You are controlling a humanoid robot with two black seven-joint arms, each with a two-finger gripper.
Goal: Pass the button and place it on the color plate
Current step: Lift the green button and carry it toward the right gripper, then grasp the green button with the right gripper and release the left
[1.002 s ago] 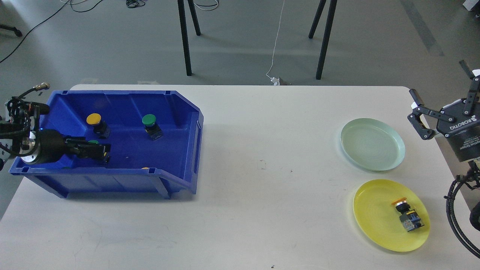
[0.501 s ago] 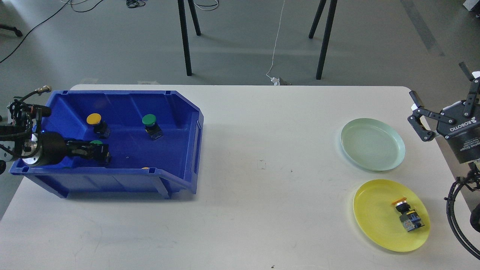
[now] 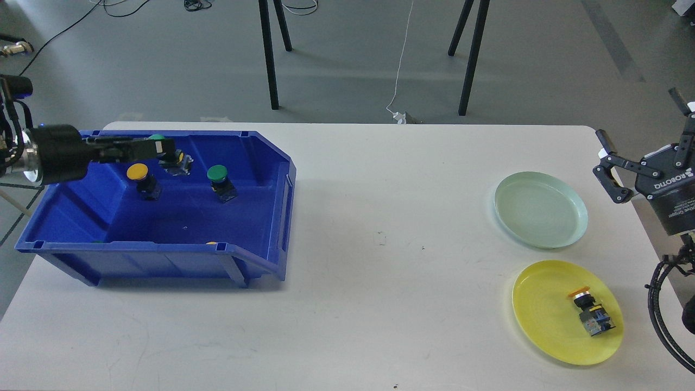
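Observation:
My left gripper (image 3: 163, 147) is shut on a green button (image 3: 172, 157) and holds it raised above the back of the blue bin (image 3: 260, 157). A yellow button (image 3: 142, 179) and another green button (image 3: 219, 181) stand inside the bin. Small yellow and green bits show at the bin's front wall. My right gripper (image 3: 640, 133) is open and empty at the table's right edge, beside the pale green plate (image 3: 540, 209). The yellow plate (image 3: 543, 309) holds a yellow-capped button (image 3: 589, 314) lying on its side.
The white table (image 3: 380, 282) stretches between the bin and the plates. Black stand legs (image 3: 269, 54) and cables stand on the floor behind the table.
My left gripper has lifted up and back from the bin's floor with the green button in it. The right arm has barely moved.

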